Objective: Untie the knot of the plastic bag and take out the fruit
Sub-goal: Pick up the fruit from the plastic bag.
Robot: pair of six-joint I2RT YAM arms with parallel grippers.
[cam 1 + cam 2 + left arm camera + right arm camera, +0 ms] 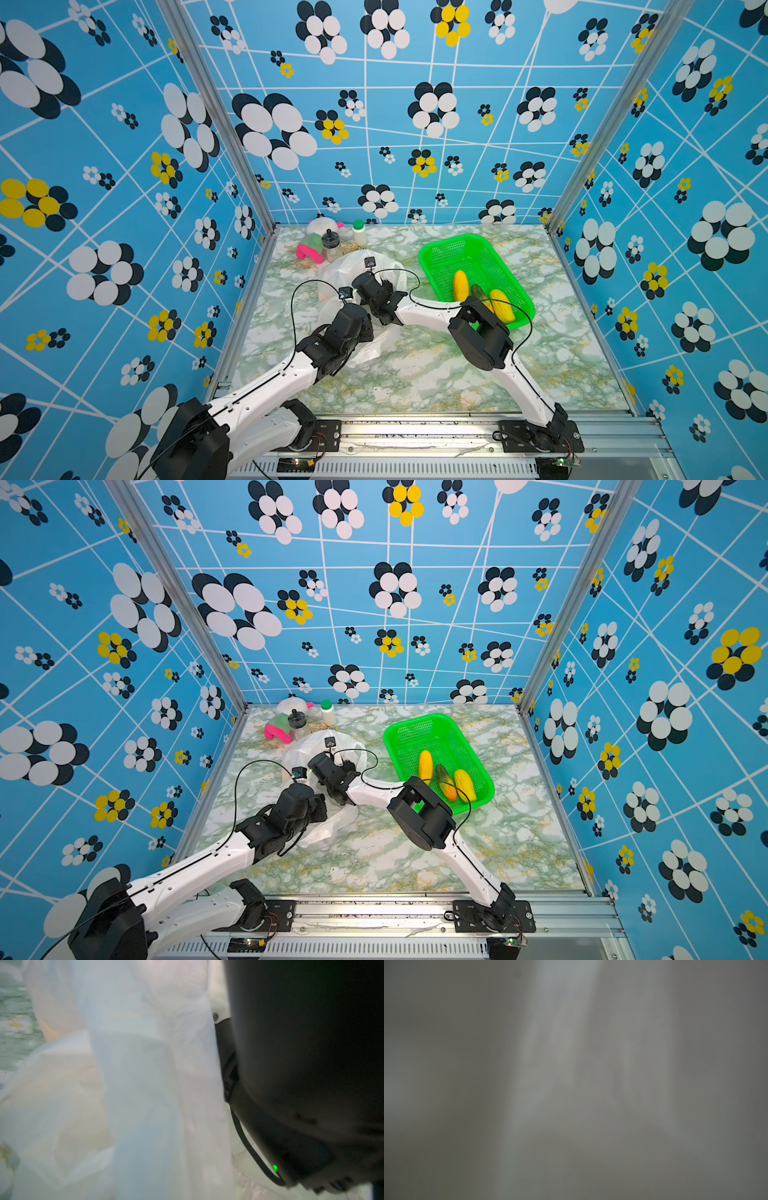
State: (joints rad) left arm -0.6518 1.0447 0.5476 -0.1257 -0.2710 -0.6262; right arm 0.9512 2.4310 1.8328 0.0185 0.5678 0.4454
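The plastic bag lies crumpled at the table's middle left, and both wrists sit over it. My left wrist rests on its near part. The left fingers are hidden under the film, and a taut band of bag runs from where they sit. My right wrist dips into the bag's mouth, and its view shows only blurred grey film. A pale orange shape shows through the plastic. Three fruit lie in the green basket: a yellow one, a green-orange one and a lumpy yellow one.
At the back left stand a pink-green plush toy, a white plush toy, a clear jar with a black lid and a white bottle with a green cap. Patterned walls close in three sides.
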